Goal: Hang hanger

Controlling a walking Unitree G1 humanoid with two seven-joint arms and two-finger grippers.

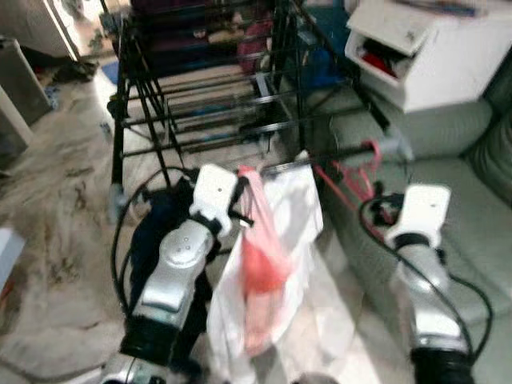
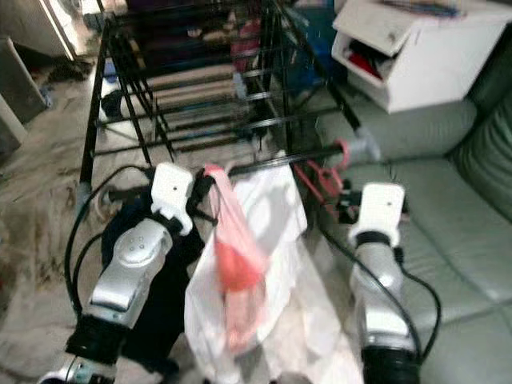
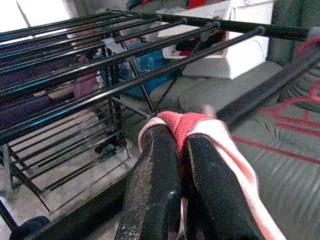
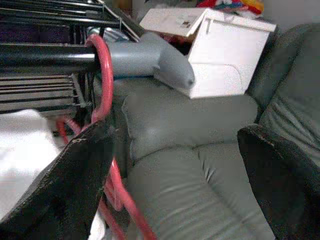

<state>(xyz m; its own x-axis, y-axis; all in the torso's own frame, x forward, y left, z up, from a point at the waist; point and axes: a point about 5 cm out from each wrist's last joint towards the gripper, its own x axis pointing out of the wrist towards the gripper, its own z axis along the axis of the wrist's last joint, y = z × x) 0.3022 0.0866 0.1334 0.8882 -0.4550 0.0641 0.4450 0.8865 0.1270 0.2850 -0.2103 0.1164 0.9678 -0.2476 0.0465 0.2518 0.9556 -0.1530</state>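
Hanger [image 4: 102, 85] hooked on rack bar [image 4: 45, 57] beside spread-fingered right gripper [image 4: 175, 165] may slip off if bumped, while left gripper [image 3: 177, 165] pinches pink garment [image 1: 260, 264].

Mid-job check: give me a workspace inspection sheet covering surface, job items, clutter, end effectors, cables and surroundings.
Surface: black drying rack standing on a pale marbled floor.
Job's things: red hanger hooked over the rack's front rail beside its grey end cap; white garment draped from the same rail; pink-and-white fabric pinched by the left end effector.
Clutter: dark items on the floor beyond the rack, too blurred to name.
End effectors: left end effector shut on the fabric; right end effector open, just by the red hanger.
Cables: black cables looping along both arms.
Surroundings: grey-green sofa on the right, white box on it.
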